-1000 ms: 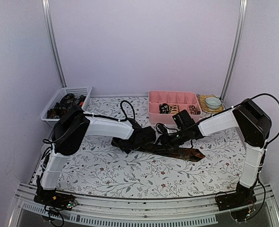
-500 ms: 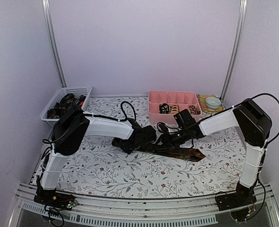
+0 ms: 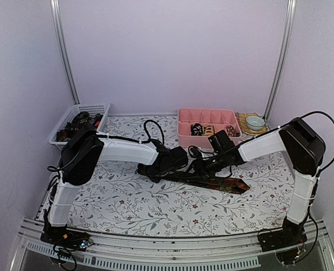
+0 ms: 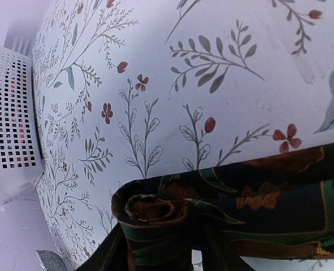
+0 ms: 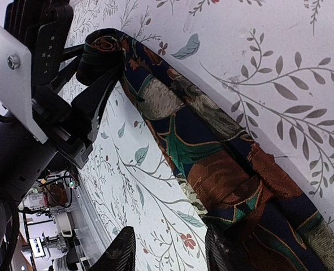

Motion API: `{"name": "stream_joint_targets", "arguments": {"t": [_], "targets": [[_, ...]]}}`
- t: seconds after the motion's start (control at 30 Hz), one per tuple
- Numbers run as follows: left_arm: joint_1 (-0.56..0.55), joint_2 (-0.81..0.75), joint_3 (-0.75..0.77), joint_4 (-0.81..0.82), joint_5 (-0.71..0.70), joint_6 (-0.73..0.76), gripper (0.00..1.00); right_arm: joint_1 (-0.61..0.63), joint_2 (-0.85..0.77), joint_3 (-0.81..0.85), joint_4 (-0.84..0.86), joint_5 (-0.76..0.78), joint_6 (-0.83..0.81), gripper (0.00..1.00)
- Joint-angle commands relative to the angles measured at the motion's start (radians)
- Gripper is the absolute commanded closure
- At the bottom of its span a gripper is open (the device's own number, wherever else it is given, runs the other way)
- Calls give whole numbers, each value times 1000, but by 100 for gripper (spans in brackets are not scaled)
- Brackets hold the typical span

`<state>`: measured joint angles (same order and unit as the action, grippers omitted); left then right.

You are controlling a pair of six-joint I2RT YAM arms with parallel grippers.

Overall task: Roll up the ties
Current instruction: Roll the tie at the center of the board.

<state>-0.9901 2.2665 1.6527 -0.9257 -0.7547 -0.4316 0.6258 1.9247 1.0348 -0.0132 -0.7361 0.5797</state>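
– Mid-desk, just in front of the pink tray (image 3: 181,134), lies the tie (image 3: 217,182). Narrow end is wound into a small coil (image 4: 150,208), the rest lies flat toward my right.
– What changed?
– My left end effector (image 3: 150,170) has eased its jaws over the last second. They stand either side of the coil; can't tell if they still bite. The wide end (image 3: 240,186) crept slightly rightward too.
– Right side?
– There the right end effector (image 5: 169,248) sits part-way open, bare desk (image 3: 155,212) showing in the gap, nothing held. Tie runs just beside one finger (image 5: 217,254).
– Meaning for the task?
– My read: roll barely begun, most of the length not yet wound. The loosening looks like a re-grip before the next turn. Risk: coil springs loose if fully let go.
– Room?
– Plenty of open desk on the near side. Far side is tight: right wrist is near the tray's front wall, and cables (image 3: 196,151) loop between the two arms. Back left, the white basket (image 3: 93,107) is well apart. The roll path runs straight at the right end effector, so I'd expect it to need clearing as the coil advances.
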Motion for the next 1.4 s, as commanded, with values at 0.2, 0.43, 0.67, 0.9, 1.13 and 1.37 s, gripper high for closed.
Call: {"name": "stream_joint_targets", "arguments": {"t": [0.2, 0.43, 0.67, 0.9, 1.13, 1.37], "targets": [[-5, -31, -15, 14, 9, -18, 49, -9, -101, 28, 18, -9, 17, 58], [-4, -43, -16, 22, -10, -14, 44, -9, -92, 32, 21, -9, 20, 59], [-5, -53, -15, 35, -20, 2, 38, -8, -86, 33, 28, -10, 27, 59], [-5, -63, -10, 33, -36, 5, 34, -9, -82, 34, 35, -14, 32, 59], [-8, -86, 22, 23, -50, 14, 30, -9, -75, 37, 48, -16, 44, 59], [-22, -141, 43, 43, 1, 46, 27, -9, -69, 55, 50, -10, 56, 60]]}}
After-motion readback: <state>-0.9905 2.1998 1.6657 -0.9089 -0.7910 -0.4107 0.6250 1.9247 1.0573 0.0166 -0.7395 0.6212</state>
